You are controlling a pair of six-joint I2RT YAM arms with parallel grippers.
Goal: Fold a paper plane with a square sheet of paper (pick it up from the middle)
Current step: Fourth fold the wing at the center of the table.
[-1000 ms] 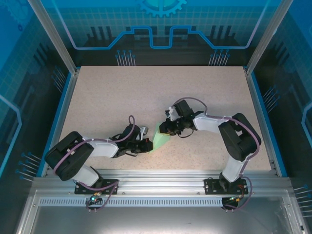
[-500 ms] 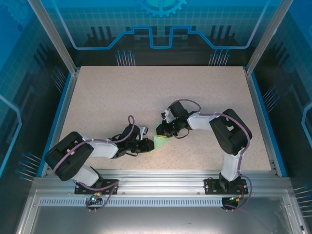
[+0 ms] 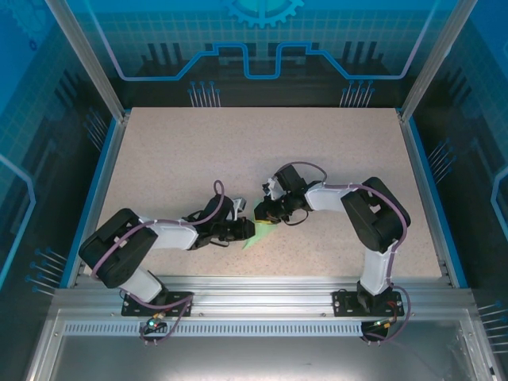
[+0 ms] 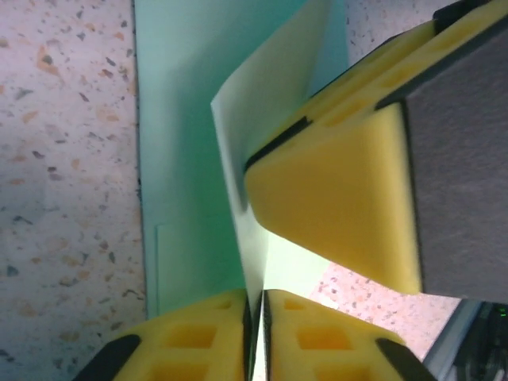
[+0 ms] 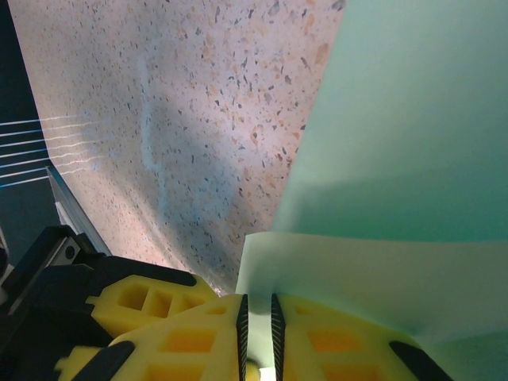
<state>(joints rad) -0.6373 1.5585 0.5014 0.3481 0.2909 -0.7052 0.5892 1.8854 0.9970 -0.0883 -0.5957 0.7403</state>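
Note:
The pale mint-green paper plane lies between both arms on the speckled table, its pointed tip toward the near edge. My left gripper is shut on a raised flap of it, the flap running down between my yellow pads. My right gripper comes from the other side and is slightly open at an upright fold. In the left wrist view the right gripper's yellow fingertip presses against the flap. The rest of the paper plane lies flat on the table.
The two grippers are almost touching over the paper; the left gripper's yellow finger shows beside my right jaws. The speckled tabletop extends far and to both sides, bounded by blue rails and the metal front rail.
The left gripper has moved slightly right and up at the paper's near-left side and stays closed. The right gripper shifted slightly left and stays slightly open. The paper's tip now points nearer.

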